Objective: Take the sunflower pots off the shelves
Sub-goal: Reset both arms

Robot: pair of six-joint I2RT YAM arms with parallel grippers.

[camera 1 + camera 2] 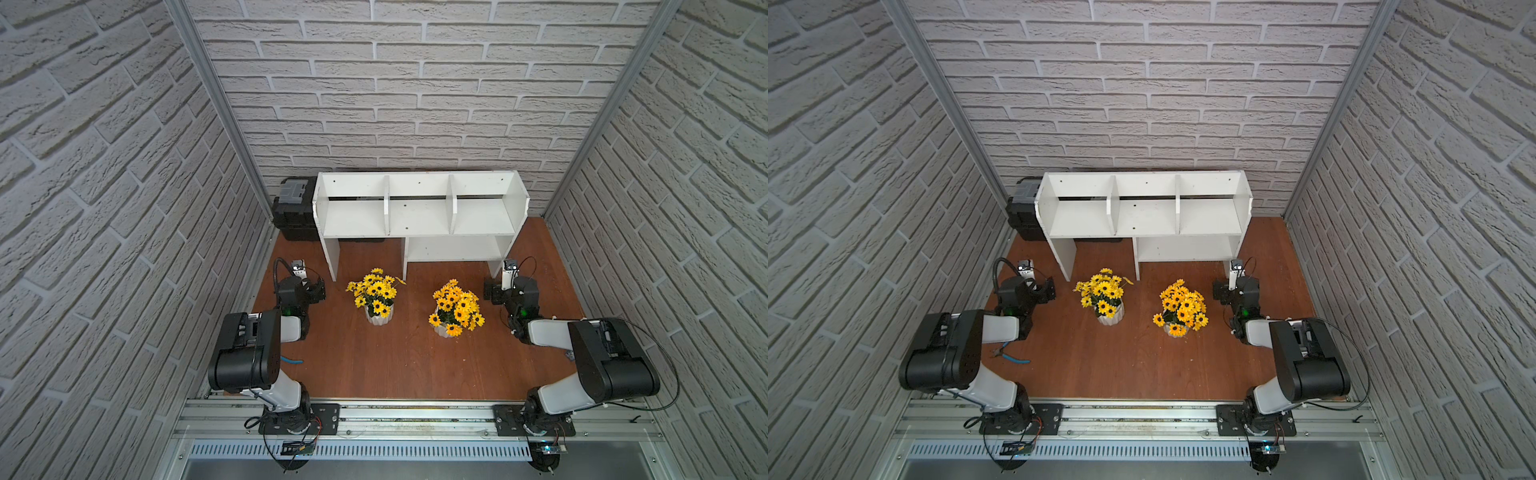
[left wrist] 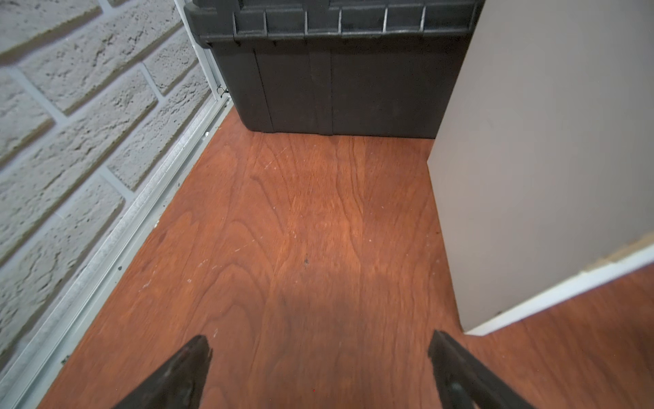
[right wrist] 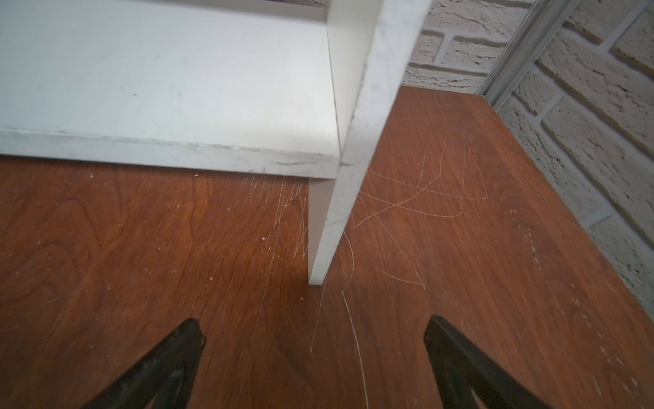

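Two sunflower pots stand on the brown table in front of the shelves (image 1: pixel 419 216), in both top views. The left pot (image 1: pixel 379 318) is near the unit's left leg and the right pot (image 1: pixel 444 329) is in front of the lower shelf (image 1: pixel 1183 248). All compartments of the shelves (image 1: pixel 1142 218) hold nothing. My left gripper (image 2: pixel 320 348) is open over bare wood, facing the toolbox, beside the unit's side panel (image 2: pixel 548 159). My right gripper (image 3: pixel 313 334) is open too, low over the table, facing the unit's right leg (image 3: pixel 323 230). Neither gripper touches a pot.
A black-and-grey toolbox (image 1: pixel 295 208) sits at the back left against the shelf unit, also close ahead in the left wrist view (image 2: pixel 336 70). Blue-handled pliers (image 1: pixel 1013 358) lie by the left arm (image 1: pixel 291 324). Brick walls close in both sides. A metal rail (image 1: pixel 415 415) runs along the front.
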